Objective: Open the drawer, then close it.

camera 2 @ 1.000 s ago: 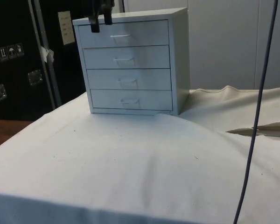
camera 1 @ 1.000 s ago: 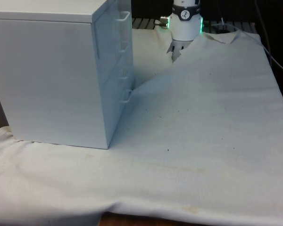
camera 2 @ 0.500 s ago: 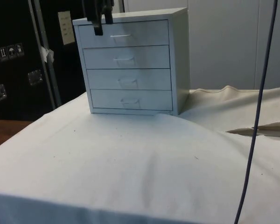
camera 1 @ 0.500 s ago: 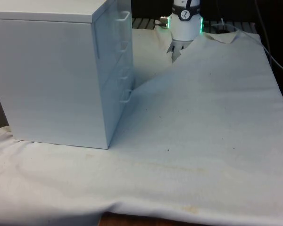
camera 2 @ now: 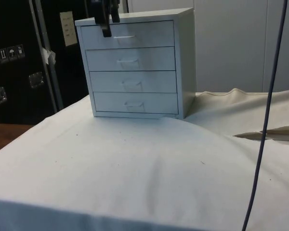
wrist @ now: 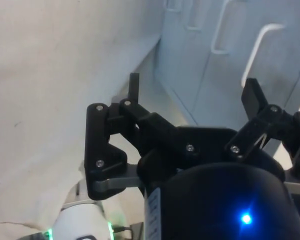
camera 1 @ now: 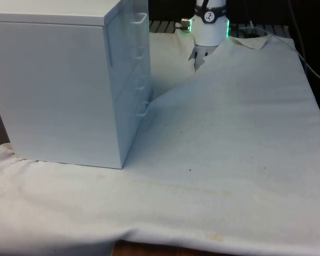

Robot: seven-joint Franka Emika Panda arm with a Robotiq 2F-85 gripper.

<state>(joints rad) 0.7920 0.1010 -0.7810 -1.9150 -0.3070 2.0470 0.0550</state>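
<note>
Nearest us lies the white cloth-covered table (camera 2: 135, 178), creased, with a raised fold running toward the cabinet. Past it, on the far part of the cloth, stands the white four-drawer chest of drawers (camera 2: 135, 67); in the front view it sits at that view's left with its drawer faces turned sideways. All four drawers look pushed flush, so we cannot say what, if anything, is inside them. Each front carries a thin white loop handle; the top drawer's handle (camera 2: 124, 37) is the one nearest the tool.

The black two-finger gripper (camera 2: 107, 26) hangs at the top drawer's level, just beside that handle toward the chest's left edge, not on it. In the wrist view the gripper's fingers (wrist: 253, 97) are spread wide apart, holding nothing, with the top handle (wrist: 260, 47) ahead of them.

We judge the chest rigid and fairly light, likely sheet metal or painted board. The handle is a stiff, smooth, narrow bar, the only sensible place to hold: close across its middle and pull straight out. A light chest on loose cloth may slide or tip forward if the drawer sticks, and an off-centre pull may jam it.
</note>
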